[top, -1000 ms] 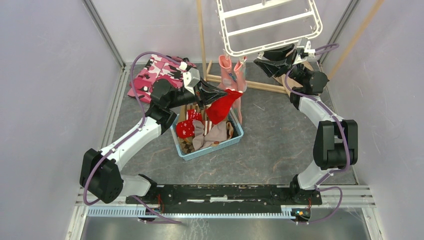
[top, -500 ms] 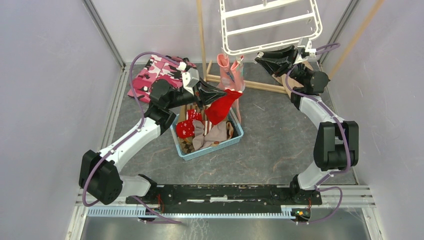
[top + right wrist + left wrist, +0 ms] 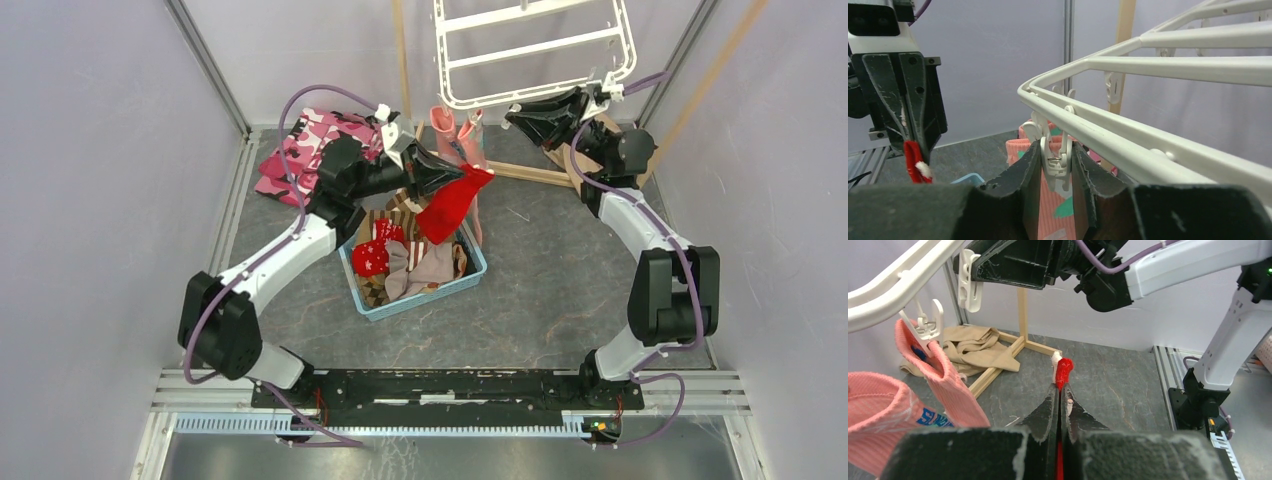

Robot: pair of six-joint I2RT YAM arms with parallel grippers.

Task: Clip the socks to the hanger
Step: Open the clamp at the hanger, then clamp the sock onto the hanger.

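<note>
Plainly the red sock (image 3: 455,205) looks limp and light — left jaws clamp its thin edge, a sound hold; right jaws pinch a peg (image 3: 1057,160) on the hanger (image 3: 1168,65).

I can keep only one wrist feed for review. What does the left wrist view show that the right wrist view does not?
Only the left wrist view: the tan cloth lying on the floor.
Only the right wrist view: the crossbars of the hanger and a corner of the blue basket.
Both: the red sock pinched in the left gripper, the right gripper closed on a white clip peg at the hanger's rim, and the pink socks hanging from it.
</note>
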